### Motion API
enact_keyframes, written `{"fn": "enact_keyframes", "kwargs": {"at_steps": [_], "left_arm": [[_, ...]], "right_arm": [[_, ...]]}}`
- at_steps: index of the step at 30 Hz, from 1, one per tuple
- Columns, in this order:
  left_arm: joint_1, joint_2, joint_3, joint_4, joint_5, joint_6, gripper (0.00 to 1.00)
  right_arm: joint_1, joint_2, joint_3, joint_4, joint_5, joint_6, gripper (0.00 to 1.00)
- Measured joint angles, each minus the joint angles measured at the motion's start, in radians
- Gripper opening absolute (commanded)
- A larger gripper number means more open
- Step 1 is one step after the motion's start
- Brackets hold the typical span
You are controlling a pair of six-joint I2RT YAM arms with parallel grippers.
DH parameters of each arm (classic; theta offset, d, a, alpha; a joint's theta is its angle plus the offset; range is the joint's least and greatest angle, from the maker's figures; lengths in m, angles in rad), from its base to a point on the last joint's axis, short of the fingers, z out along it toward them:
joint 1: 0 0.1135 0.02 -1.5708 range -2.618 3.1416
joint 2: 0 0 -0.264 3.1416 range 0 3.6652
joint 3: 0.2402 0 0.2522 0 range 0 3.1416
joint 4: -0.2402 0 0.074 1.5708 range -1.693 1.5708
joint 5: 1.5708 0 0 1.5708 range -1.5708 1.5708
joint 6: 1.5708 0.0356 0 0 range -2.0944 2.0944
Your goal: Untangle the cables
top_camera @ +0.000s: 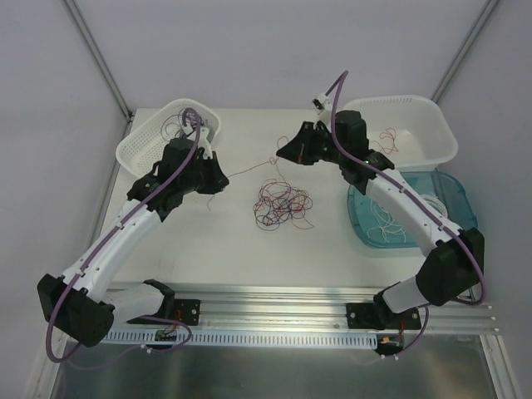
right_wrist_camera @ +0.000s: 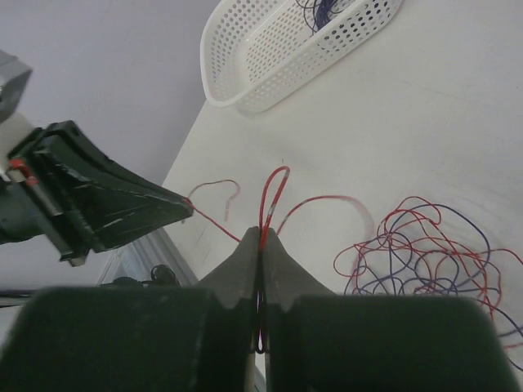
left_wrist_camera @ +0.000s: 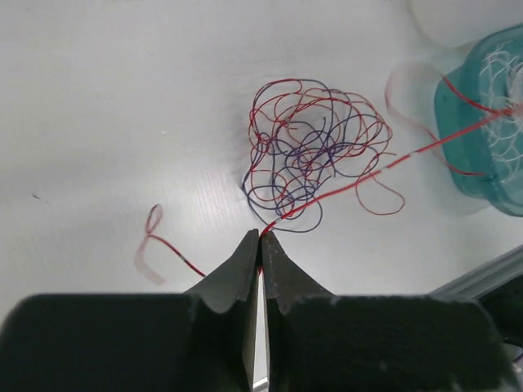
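The left gripper (left_wrist_camera: pixel 260 238) has its two black fingers pressed together, pinching one hair-thin red wire (left_wrist_camera: pixel 351 188) at their tips. From there the strand runs, lifted off the white table (top_camera: pixel 208 241), to the right gripper (right_wrist_camera: pixel 261 238), whose fingers are also pressed together on a small loop of the same wire. The tangle of thin red and dark purple wires (top_camera: pixel 281 205) lies on the table just ahead of both grippers, under the span.

Whether the held strand threads through the tangle cannot be told. If it does, pulling the grippers apart may cinch a knot or drag the clump. Excess tension may also slip the wire from the pads or snap it.
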Motion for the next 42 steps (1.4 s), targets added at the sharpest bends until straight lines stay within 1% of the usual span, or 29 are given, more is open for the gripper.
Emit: {"fn": "enact_keyframes", "kwargs": {"at_steps": [3,4,5,7,9,10,11,13,15,17,18,26,33,35,36,38,39,40,41,42], "left_arm": [[-0.013,0.045,-0.011,0.02,0.019,-0.018,0.25],[-0.012,0.056,-0.012,0.019,0.022,-0.022,0.44],[-0.011,0.066,-0.012,0.017,0.026,-0.02,0.5],[-0.01,0.076,-0.012,0.017,0.035,-0.029,0.55],[-0.011,0.077,-0.012,0.02,0.051,-0.03,0.65],[-0.011,0.076,-0.012,0.023,0.06,-0.028,0.68],[-0.011,0.076,-0.012,0.026,0.072,-0.025,0.75],[-0.011,0.076,-0.012,0.029,0.084,-0.013,0.81],[-0.011,0.074,-0.012,0.029,0.096,-0.006,0.9],[-0.011,0.069,-0.013,0.03,0.098,0.003,0.95],[-0.011,0.065,-0.015,0.032,0.098,0.007,0.99],[-0.011,0.046,-0.072,0.055,0.101,0.013,0.99],[-0.011,0.047,-0.146,0.056,0.097,0.011,0.99],[-0.011,0.047,-0.157,0.058,0.096,0.011,0.99],[-0.011,0.048,-0.161,0.059,0.096,0.011,0.99],[-0.011,0.053,-0.164,0.062,0.096,0.011,0.99],[-0.011,0.056,-0.166,0.066,0.096,0.01,0.99],[-0.011,0.06,-0.166,0.068,0.096,0.009,0.99],[-0.011,0.066,-0.166,0.072,0.096,0.006,0.99],[-0.011,0.069,-0.167,0.073,0.096,0.006,0.99]], "right_arm": [[-0.051,-0.052,0.019,-0.061,-0.017,-0.026,0.01],[-0.071,-0.062,0.039,-0.093,-0.014,-0.042,0.01],[-0.093,-0.07,0.061,-0.114,-0.013,-0.056,0.01],[-0.14,-0.083,0.106,-0.156,-0.002,-0.087,0.01],[-0.188,-0.093,0.154,-0.199,0.013,-0.114,0.01],[-0.212,-0.098,0.175,-0.217,0.019,-0.127,0.01],[-0.237,-0.102,0.198,-0.238,0.026,-0.139,0.01],[-0.275,-0.108,0.236,-0.266,0.039,-0.162,0.01],[-0.319,-0.109,0.281,-0.295,0.054,-0.183,0.01],[-0.364,-0.109,0.326,-0.318,0.067,-0.201,0.01],[-0.386,-0.109,0.352,-0.327,0.075,-0.21,0.01],[-0.546,-0.074,0.532,-0.329,0.148,-0.26,0.01],[-0.638,0.031,0.565,-0.268,0.222,-0.294,0.01],[-0.657,0.082,0.563,-0.243,0.247,-0.308,0.05],[-0.663,0.102,0.558,-0.232,0.26,-0.312,0.08],[-0.674,0.154,0.552,-0.22,0.283,-0.318,0.23],[-0.678,0.181,0.549,-0.215,0.296,-0.322,0.32],[-0.681,0.209,0.545,-0.215,0.305,-0.324,0.51],[-0.682,0.236,0.544,-0.217,0.312,-0.328,0.63],[-0.684,0.261,0.541,-0.22,0.321,-0.331,0.63]]}}
